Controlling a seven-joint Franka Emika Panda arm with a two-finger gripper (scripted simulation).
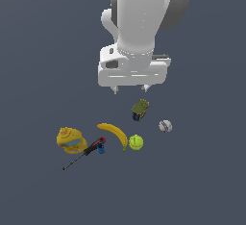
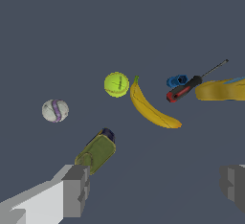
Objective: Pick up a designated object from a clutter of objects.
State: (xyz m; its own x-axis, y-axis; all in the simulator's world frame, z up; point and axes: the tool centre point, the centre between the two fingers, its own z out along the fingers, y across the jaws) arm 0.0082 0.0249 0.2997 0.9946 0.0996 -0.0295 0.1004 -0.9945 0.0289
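The banana (image 1: 114, 134) lies flat on the dark surface (image 1: 202, 185), its greenish tip just beside the tennis ball (image 1: 136, 142), with the thin black-and-red screwdriver, a small blue object and the lumpy yellow item (image 1: 69, 139) on its other side. The gripper (image 1: 129, 90) hangs above the clutter, nearest the green-and-dark-blue can (image 1: 140, 109), jaws spread wide and empty. The white baseball (image 1: 165, 126) sits apart, toward the exterior view's right.
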